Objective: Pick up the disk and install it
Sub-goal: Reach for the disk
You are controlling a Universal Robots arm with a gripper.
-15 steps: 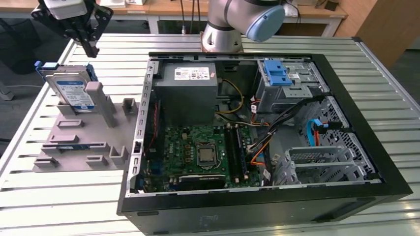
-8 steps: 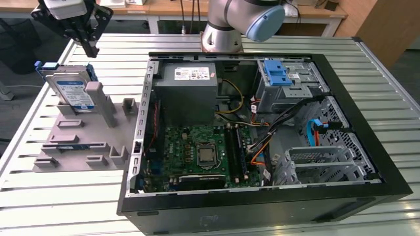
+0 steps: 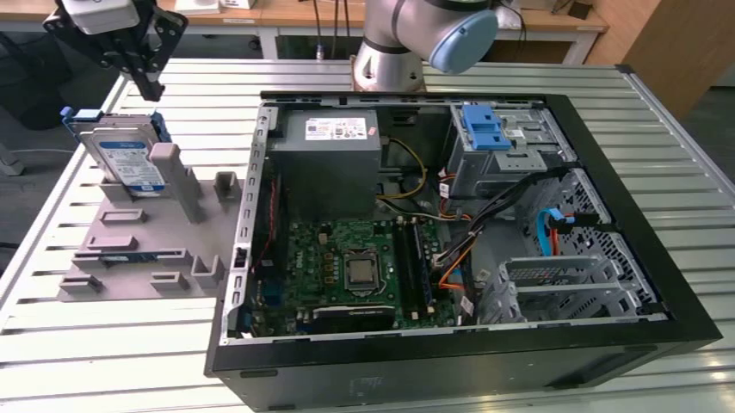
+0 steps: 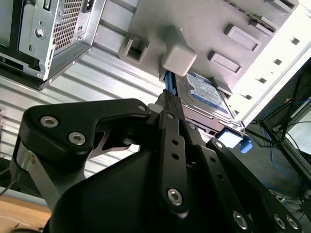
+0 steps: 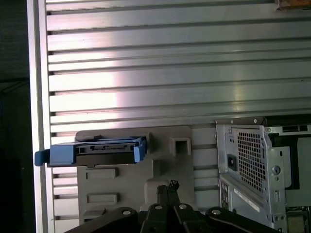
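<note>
Hand [image 3: 150,86] hovers above disk [image 3: 124,153], not touching, closed together, empty. Disk upright in grey holder [image 3: 126,258] on bench [image 3: 92,344], beside open computer case [image 3: 460,379].

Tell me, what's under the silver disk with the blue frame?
A grey stand holds the disk on its edge, and the stand rests on the slatted metal table. The disk's bottom edge is hidden behind the stand's posts.

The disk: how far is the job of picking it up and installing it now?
Done: nothing yet. The flat silver hard drive with a blue plastic frame stands on edge in the grey plastic holder, outside the open black computer case. In hand: the black gripper hovers above it, shut, holding nothing. Left: pickup and installation.
</note>
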